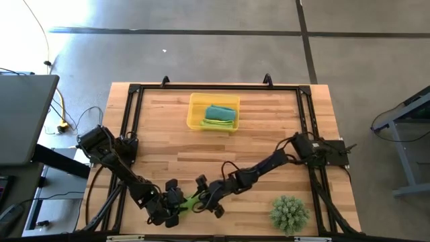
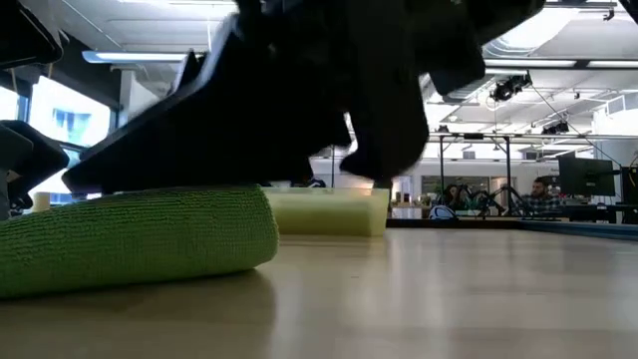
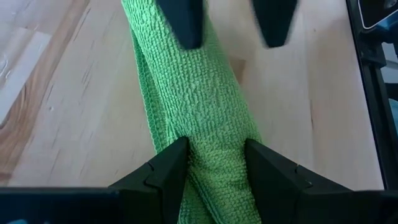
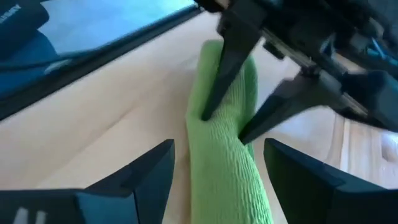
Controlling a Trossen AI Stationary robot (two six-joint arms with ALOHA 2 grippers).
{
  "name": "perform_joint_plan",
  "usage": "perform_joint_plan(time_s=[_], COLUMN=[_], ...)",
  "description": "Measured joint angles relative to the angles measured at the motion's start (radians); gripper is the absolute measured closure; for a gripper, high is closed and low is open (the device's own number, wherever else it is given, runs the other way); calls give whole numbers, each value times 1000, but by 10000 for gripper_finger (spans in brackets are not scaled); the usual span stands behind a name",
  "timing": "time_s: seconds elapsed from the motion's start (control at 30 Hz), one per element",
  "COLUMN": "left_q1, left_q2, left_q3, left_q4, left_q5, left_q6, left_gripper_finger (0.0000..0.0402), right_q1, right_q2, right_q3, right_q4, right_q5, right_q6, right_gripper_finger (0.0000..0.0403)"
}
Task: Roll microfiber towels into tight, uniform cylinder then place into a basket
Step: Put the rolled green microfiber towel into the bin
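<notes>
A lime-green microfiber towel (image 1: 193, 200), rolled into a cylinder, lies on its side on the wooden table near the front edge (image 2: 130, 239). My left gripper (image 3: 217, 158) is shut on one end of it. My right gripper (image 4: 217, 165) is open at the other end, one finger on either side of the roll with gaps showing. The yellow basket (image 1: 196, 114) at the far middle holds a teal roll (image 1: 220, 112) and a green roll (image 1: 216, 124). My left gripper pinches the green roll near one end (image 3: 214, 134) between its two fingers (image 4: 221, 87). The fingers lie across the roll and slant down from the table's near left. The cloth is squeezed narrower between them. The roll rests on the table.
A spiky green ball-shaped plant (image 1: 290, 213) stands at the near right corner. A black frame (image 1: 134, 121) runs along the table's left, far and right sides. Bare wood lies between the roll and the basket.
</notes>
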Motion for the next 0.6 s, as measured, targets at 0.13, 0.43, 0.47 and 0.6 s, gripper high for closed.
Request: perform_joint_plan(time_s=[0.13, 0.43, 0.47, 0.6], left_q1=[14, 94, 105, 146], left_q2=[1, 2, 2, 2], left_q3=[0, 0, 0, -1], left_q4=[3, 32, 33, 53], left_q5=[-5, -13, -13, -6], left_q6=[0, 91, 103, 157], left_gripper_finger=[250, 250, 250, 250], right_q1=[-3, -13, -13, -14], right_q2=[15, 35, 35, 34], right_q3=[0, 0, 0, 4], right_q4=[2, -59, -73, -134], right_q5=[1, 27, 40, 92], right_q6=[19, 47, 47, 52], right_gripper_finger=[162, 162, 162, 162])
